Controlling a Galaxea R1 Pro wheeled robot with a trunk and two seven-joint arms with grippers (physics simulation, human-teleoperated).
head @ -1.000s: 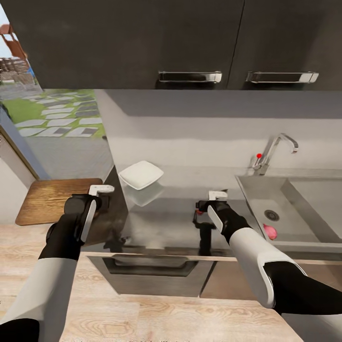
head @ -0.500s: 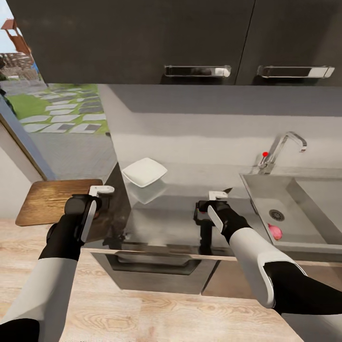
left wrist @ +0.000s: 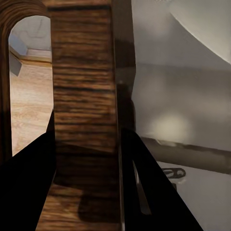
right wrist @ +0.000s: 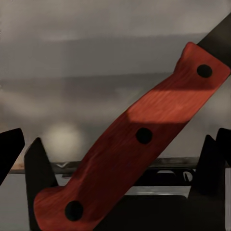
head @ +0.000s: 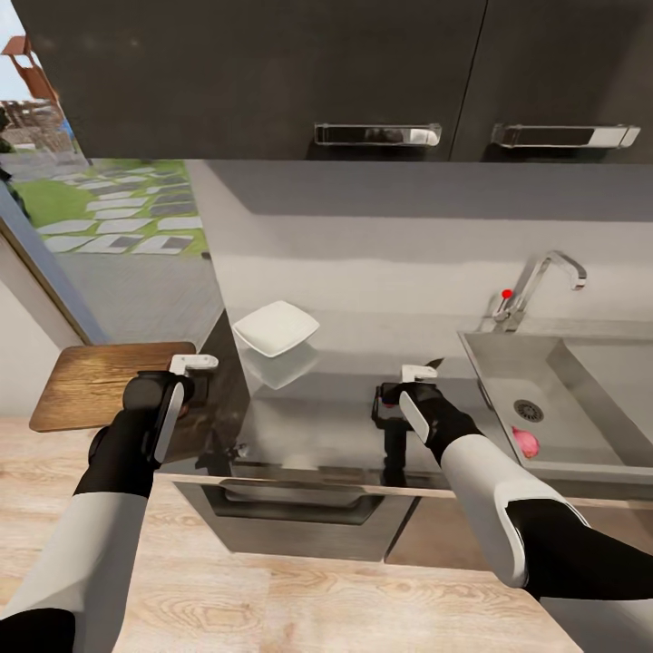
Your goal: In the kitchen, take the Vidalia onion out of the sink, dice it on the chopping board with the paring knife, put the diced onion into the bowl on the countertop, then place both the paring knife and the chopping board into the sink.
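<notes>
nearest the camera, a pale wood-plank floor (head: pixel 299 599) is seen under both white-and-black arms. the left gripper (head: pixel 192 367) is held at the left end of the countertop (head: pixel 317 422), closed on the edge of the chopping board (head: pixel 95 381); in the left wrist view the dark wooden board (left wrist: pixel 84 110) is seen gripped between the two black fingers (left wrist: pixel 29 187). the board is held roughly level, out past the counter's left end and over the floor.

the right gripper (head: pixel 417 372) is held above the middle of the countertop, closed on the paring knife (head: pixel 433 365); in the right wrist view the red handle with three dark rivets (right wrist: pixel 139 144) is seen lying slantwise between the fingers, the dark blade running off toward the picture's corner. in the head view only the dark blade tip is made out beyond the gripper, pointing toward the sink (head: pixel 567 408).

the countertop is grey and glossy, with reflections of the arms on it, a thin metallic front edge, and a dark cabinet with a recessed drawer (head: pixel 290 517) below. further back the white bowl (head: pixel 276 328) is set on the countertop near the wall, left of centre. to the right, the vidalia onion (head: pixel 525 442) is lying in the steel sink, just beside the round drain (head: pixel 529 411). behind it the chrome faucet (head: pixel 542 283) with a red knob is mounted. a plain grey wall (head: pixel 381 245) and dark upper cabinets with chrome handles (head: pixel 376 135) are seen above, and at far left a garden with stepping stones (head: pixel 118 213).
</notes>
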